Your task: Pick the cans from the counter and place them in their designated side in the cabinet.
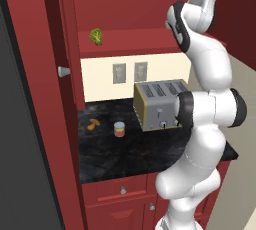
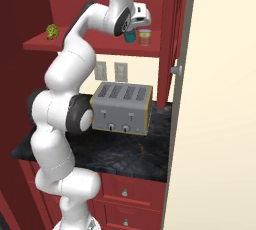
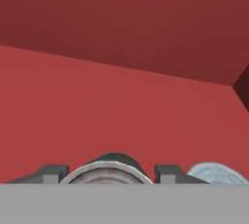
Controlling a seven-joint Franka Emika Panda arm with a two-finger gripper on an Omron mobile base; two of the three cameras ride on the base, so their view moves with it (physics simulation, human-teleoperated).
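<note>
My gripper reaches into the dark red cabinet and is shut on the teal-labelled can, which stays upright right at the shelf board, near its right end. In the hand view the can's silvery rim sits between my two fingertips, facing back toward the hand camera. The red-and-yellow can stands on the black counter, left of the toaster.
A small yellowish jar stands just right of the teal can. A green leafy lump lies at the shelf's left end. A silver toaster and a small orange item sit on the counter. The open cabinet door hangs at the right.
</note>
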